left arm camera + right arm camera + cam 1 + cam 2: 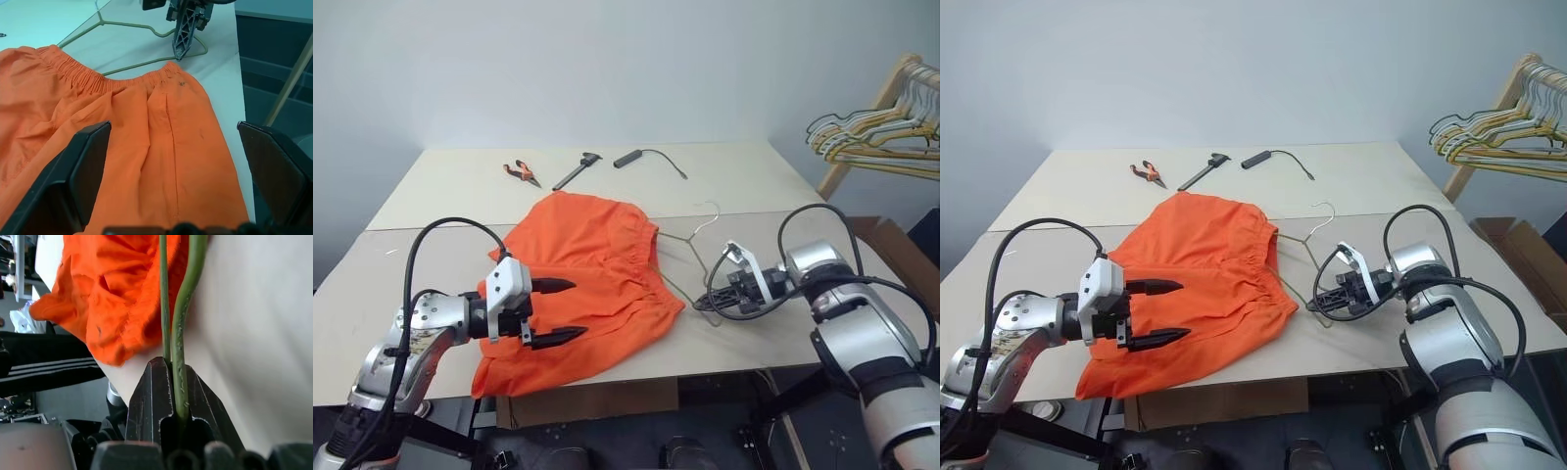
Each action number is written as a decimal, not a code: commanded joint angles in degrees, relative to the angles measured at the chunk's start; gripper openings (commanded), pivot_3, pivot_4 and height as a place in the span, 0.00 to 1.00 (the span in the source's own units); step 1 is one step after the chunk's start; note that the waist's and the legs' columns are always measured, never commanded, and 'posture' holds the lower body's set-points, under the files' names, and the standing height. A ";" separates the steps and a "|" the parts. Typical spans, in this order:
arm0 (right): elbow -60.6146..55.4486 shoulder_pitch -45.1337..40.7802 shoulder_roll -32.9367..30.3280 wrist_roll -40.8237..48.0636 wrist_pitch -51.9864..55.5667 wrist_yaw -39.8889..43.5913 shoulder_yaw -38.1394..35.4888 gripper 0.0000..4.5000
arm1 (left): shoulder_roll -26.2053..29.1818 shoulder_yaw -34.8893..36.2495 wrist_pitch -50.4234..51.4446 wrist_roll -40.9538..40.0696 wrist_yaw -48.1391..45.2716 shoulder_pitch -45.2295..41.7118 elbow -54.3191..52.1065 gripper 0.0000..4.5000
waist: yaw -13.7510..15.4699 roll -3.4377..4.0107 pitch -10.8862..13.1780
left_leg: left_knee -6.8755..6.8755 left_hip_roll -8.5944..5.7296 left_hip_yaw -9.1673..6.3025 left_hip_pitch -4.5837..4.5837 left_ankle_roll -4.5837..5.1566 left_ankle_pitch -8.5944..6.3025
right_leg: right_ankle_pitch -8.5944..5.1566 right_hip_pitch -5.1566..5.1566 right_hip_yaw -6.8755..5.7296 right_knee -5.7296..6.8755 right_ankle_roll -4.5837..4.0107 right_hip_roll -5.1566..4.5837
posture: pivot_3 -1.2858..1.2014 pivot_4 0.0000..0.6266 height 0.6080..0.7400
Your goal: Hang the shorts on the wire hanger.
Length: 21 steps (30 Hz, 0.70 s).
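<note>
Nearest, the left gripper (558, 311) hovers with fingers spread wide over the shorts (587, 284): bright orange, rumpled, flat on the table (431, 264), gathered waistband toward 3 o'clock. Beyond, at 3 o'clock, the right gripper (1317, 301) pinches the thin olive-green wire hanger (1307, 250), its hook toward 12 o'clock.

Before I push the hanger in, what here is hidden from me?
- Wire hanger: its left part runs under the shorts in the head views; whether it is inside the waistband is unclear.
- Right end effector: shut on the wire in its wrist view; the corner it holds is hidden by its fingers.
</note>
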 commanded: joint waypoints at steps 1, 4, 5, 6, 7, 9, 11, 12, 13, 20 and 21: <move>2.42 -2.48 0.31 -1.14 -2.51 0.15 -5.38 0.00 | -0.05 -0.14 -0.15 0.08 0.60 -1.00 -1.87 1.00 | 0.19 0.00 0.00 | 0.00 0.00 0.00 -0.03 0.00 0.00 | 0.00 -0.01 0.00 -0.01 0.00 0.00 | 0.57 0.00 1.00; 3.14 -2.66 0.85 -2.27 -3.44 -1.16 -8.46 0.00 | -0.03 -0.25 -0.24 0.04 0.85 -0.71 -2.07 1.00 | 0.39 0.00 0.00 | 0.00 0.00 0.00 -0.04 -0.01 0.00 | 0.00 -0.01 -0.01 -0.02 0.00 0.00 | 0.57 0.00 1.00; 3.27 -2.75 1.01 -2.37 -3.67 -2.32 -9.76 0.00 | 0.00 -0.26 -0.30 0.00 0.89 -0.64 -2.07 1.00 | 0.41 0.00 0.00 | 0.00 0.00 0.00 -0.03 -0.01 0.00 | 0.00 -0.01 -0.01 -0.01 0.00 0.00 | 0.57 0.00 1.00; 3.48 -2.92 1.09 -2.00 -3.85 -4.29 -11.77 0.00 | -0.01 -0.26 -0.39 -0.03 0.96 -0.58 -2.03 1.00 | 0.41 0.00 0.00 | 0.00 0.00 0.01 -0.02 -0.01 0.00 | 0.00 -0.01 -0.01 0.00 0.00 0.00 | 0.56 0.00 1.00; 3.56 -3.02 1.10 -1.87 -4.20 -5.71 -13.29 0.00 | -0.02 -0.29 -0.43 -0.03 1.04 -0.56 -2.02 1.00 | 0.41 0.00 0.00 | 0.00 0.00 0.01 -0.02 -0.01 0.00 | 0.00 -0.02 0.00 0.01 -0.01 0.00 | 0.56 0.00 1.00; 2.81 -2.90 0.94 -2.31 -6.50 -7.27 -15.39 0.00 | 0.00 -0.36 -0.60 -0.01 1.03 -0.51 -1.94 1.00 | 0.32 0.01 0.00 | 0.00 0.00 0.01 -0.01 -0.01 0.00 | 0.00 -0.02 0.00 0.02 -0.01 0.00 | 0.56 0.00 1.00; 1.42 -2.44 0.89 -3.41 -10.11 -9.32 -16.56 0.00 | -0.07 -0.49 -0.65 0.03 1.10 -0.67 -1.83 1.00 | 0.23 0.01 0.00 | 0.00 0.01 0.01 -0.02 -0.01 0.00 | 0.00 -0.02 0.00 0.01 -0.01 0.00 | 0.56 0.00 1.00; 0.70 -2.12 0.93 -3.91 -12.15 -11.33 -17.20 0.00 | -0.09 -0.58 -0.74 0.10 1.09 -0.81 -1.75 1.00 | 0.18 0.01 0.00 | 0.00 0.00 0.01 -0.03 -0.01 0.00 | 0.00 -0.02 0.00 0.00 -0.01 0.00 | 0.56 0.00 1.00; -0.16 -1.75 1.00 -4.82 -14.26 -13.25 -17.18 0.00 | -0.12 -0.66 -0.85 0.18 1.09 -0.97 -1.64 1.00 | 0.10 0.01 0.00 | -0.01 0.00 0.02 -0.03 -0.01 0.00 | 0.00 -0.03 0.00 0.00 -0.01 0.00 | 0.56 0.00 1.00; -8.63 -0.10 1.00 -5.28 -18.05 -20.25 -20.43 0.00 | -0.87 -1.54 -1.23 0.95 1.08 -3.94 0.09 1.00 | -0.08 0.01 0.00 | -0.01 0.02 0.02 -0.04 -0.01 0.00 | 0.01 -0.03 0.01 0.00 -0.01 0.00 | 0.55 0.00 1.00; -11.00 0.62 0.81 -5.82 -18.63 -20.60 -20.05 0.00 | -1.08 -1.62 -1.34 1.21 1.28 -4.76 0.57 1.00 | -0.05 0.01 0.00 | -0.01 0.01 0.02 -0.04 -0.01 0.00 | 0.01 -0.03 0.01 0.00 -0.01 0.00 | 0.55 0.00 1.00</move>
